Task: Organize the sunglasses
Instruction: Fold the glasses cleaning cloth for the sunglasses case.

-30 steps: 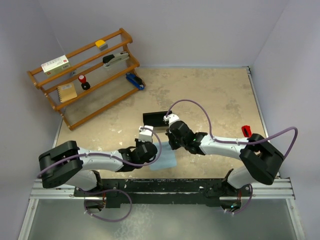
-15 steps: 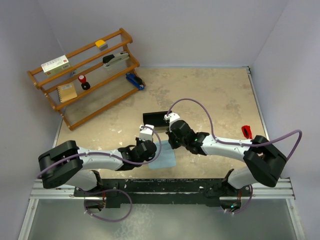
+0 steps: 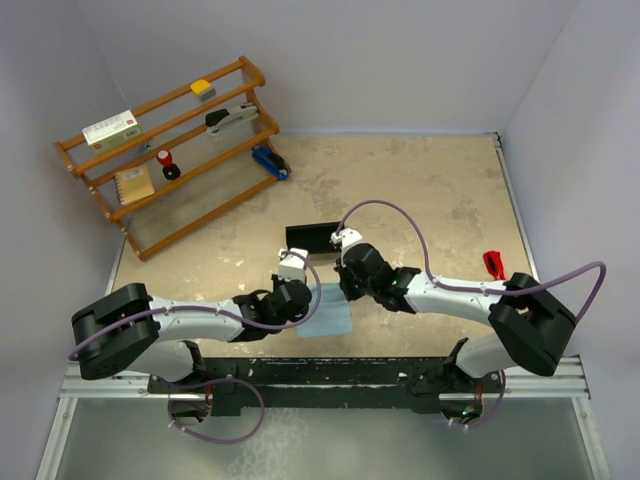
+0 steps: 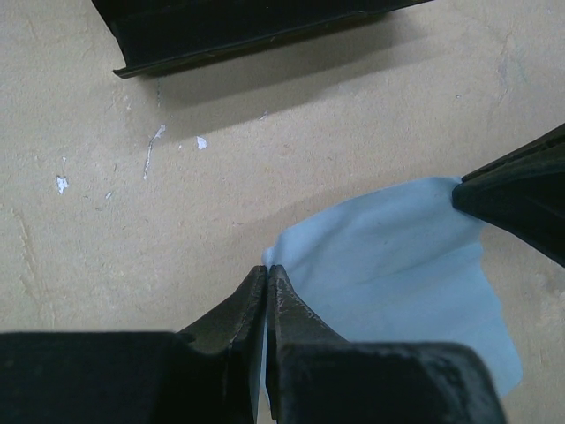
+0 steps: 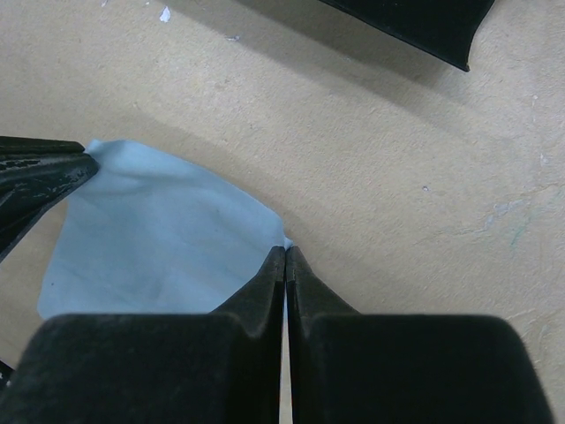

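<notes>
The left fingers [image 4: 240, 307] are closed on one corner of the cloth [image 4: 388, 265], and the right fingers [image 5: 263, 284] are closed on another corner. The cloth is therefore held stretched between them, probably so it can be spread or folded flat. The case [image 3: 312, 237] lies just behind it on the tabletop [image 3: 430, 190]. The sunglasses [image 3: 491, 262] lie well apart at the right edge, not yet handled.

— How did the grippers stand?
— The left gripper [image 4: 267, 269] pinched one corner of the blue cloth [image 4: 388, 265]. The right gripper [image 5: 285, 252] pinched the neighbouring corner, each reaching in low from its own side.
</notes>
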Robot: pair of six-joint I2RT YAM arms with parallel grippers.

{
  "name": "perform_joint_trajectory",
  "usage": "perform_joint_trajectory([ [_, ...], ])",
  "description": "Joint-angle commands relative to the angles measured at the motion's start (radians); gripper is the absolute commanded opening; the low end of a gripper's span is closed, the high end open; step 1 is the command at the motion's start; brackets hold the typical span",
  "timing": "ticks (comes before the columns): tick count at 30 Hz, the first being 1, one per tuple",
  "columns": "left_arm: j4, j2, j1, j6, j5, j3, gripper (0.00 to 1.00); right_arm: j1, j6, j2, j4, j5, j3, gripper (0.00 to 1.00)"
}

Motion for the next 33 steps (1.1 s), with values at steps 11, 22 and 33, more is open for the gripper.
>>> perform_joint_trajectory([
  [11, 0.057, -0.071, 0.004, 0.005, 0.012, -0.053, 0.00, 0.000, -0.017, -0.054, 0.039, -0.027, -0.026, 0.00],
  [22, 0.069, -0.077, 0.003, 0.012, 0.029, -0.060, 0.00, 0.003, -0.023, -0.074, 0.036, -0.046, -0.039, 0.00],
  [33, 0.065, -0.110, 0.004, 0.018, 0.034, -0.076, 0.00, 0.011, -0.020, -0.102, 0.031, -0.058, -0.062, 0.00],
])
